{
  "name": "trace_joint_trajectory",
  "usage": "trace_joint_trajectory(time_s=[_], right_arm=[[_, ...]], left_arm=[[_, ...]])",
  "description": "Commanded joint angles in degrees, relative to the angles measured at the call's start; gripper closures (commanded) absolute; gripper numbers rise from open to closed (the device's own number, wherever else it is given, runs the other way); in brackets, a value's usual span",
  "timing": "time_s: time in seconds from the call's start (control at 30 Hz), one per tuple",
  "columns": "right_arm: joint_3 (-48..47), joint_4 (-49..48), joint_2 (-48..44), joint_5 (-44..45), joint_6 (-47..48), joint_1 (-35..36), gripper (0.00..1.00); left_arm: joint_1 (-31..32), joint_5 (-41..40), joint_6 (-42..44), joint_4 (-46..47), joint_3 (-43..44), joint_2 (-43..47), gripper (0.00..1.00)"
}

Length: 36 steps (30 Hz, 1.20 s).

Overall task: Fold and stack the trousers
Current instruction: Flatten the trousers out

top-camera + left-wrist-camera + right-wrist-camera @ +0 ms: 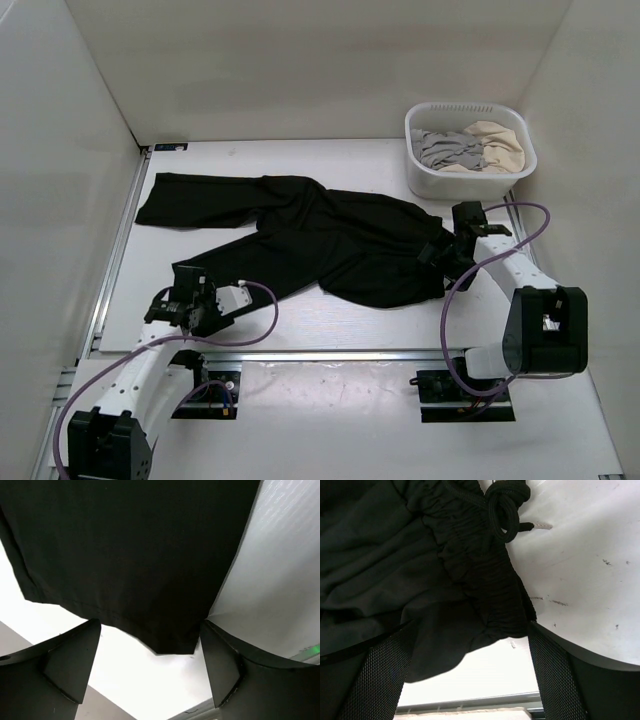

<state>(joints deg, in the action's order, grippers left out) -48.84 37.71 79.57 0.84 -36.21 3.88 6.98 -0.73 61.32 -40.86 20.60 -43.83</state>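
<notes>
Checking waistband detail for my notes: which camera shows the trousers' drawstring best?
Right wrist: the knotted drawstring lies close up against the gathered waistband. Top external shows the whole trousers but no cord; left wrist shows only a leg hem.

- Trousers (330,235): showing plain matte black all over, no pattern; the gathered waistband is reading as black ribbing.
- Drawstring (502,502): showing black, with a pale tip.
- Basket (415,178): showing white.
- Grey garment (440,148) and beige garment (500,145): both showing plain.
- Table (330,320): showing white, carrying a few small dark specks.
- Left arm (140,368) and right arm (512,268): showing white links and black joints.
- Cables (447,305): showing purple.
- Left gripper (150,665): showing plain black.
- Right gripper (470,675): showing black, its pads (375,680) wearing a fine mesh pattern.
</notes>
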Motion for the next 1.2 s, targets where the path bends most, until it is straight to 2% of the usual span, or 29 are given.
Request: trace_joint_trajectory(time_s=[0.0, 0.1, 0.2, 0.27, 0.3, 0.4, 0.47, 0.53, 0.57, 0.63, 0.67, 0.7, 0.8, 0.97, 1.07, 1.17], right_arm=[[0.5, -1.7, 1.5, -0.7, -3.2, 0.2, 0.06], [0.5, -1.7, 2.9, -0.1, -3.9, 0.2, 0.06], [0.5, 0.9, 4.2, 1.2, -4.4, 1.2, 0.06], [0.5, 2.5, 4.2, 3.3, -5.6, 1.7, 0.06], [1.5, 2.5, 4.2, 3.3, -5.6, 1.7, 0.06], [3.7, 1.9, 4.8, 2.8, -7.3, 1.7, 0.09], [5.0, 0.5, 6.0, 2.2, -8.3, 2.4, 0.15], [5.0, -0.3, 7.0, 2.9, -8.9, 3.0, 0.25], [5.5, -1.4, 7.6, 2.9, -8.9, 3.0, 0.48], [6.0, -1.4, 9.4, 4.4, -9.4, 3.0, 0.77], [6.0, -1.4, 9.4, 4.4, -9.4, 2.4, 0.96], [4.8, -1.4, 9.4, 5.1, -9.4, 1.4, 1.00], [2.1, 2.2, 6.3, 8.5, -7.7, -0.4, 1.00], [-2.7, 6.3, -1.2, 11.2, -3.3, -8.4, 1.00], [-3.5, 8.0, -3.4, 10.7, 0.1, -14.7, 1.00], [-4.9, 8.0, -3.4, 9.3, 2.4, -19.7, 1.00]], left_arm=[[0.0, -0.1, 3.9, 1.3, -3.3, 0.2, 0.07], [0.6, -1.6, 6.2, 3.2, -7.7, 1.5, 0.07], [0.6, -2.2, 4.8, 3.8, -8.4, 1.5, 0.19], [0.6, -2.2, 2.4, 3.8, -8.4, 0.9, 0.36], [0.6, -2.2, 1.4, 3.8, -7.7, 0.2, 0.57], [0.6, -2.2, -4.3, 3.8, -4.4, -2.2, 0.86], [0.6, -2.2, -9.1, 3.8, -1.9, -4.3, 0.86], [-1.0, -2.2, -11.5, 3.0, 2.5, -5.6, 0.86], [-2.0, -1.1, -12.4, 1.8, 4.2, -7.0, 0.86], [-4.9, -0.4, -14.3, 0.9, 9.2, -8.2, 0.86], [-5.9, -0.4, -14.3, 0.9, 11.1, -8.7, 0.86], [-7.1, -0.4, -14.3, 0.3, 13.0, -9.3, 0.86], [-12.2, -1.9, -13.8, 0.3, 21.0, -10.6, 0.86], [-13.6, -9.9, -11.5, 1.6, 29.6, -11.1, 0.86], [-14.1, -14.5, -9.0, 3.6, 29.6, -11.1, 0.86], [-14.7, -15.1, -7.0, 4.1, 27.0, -10.0, 0.86]])
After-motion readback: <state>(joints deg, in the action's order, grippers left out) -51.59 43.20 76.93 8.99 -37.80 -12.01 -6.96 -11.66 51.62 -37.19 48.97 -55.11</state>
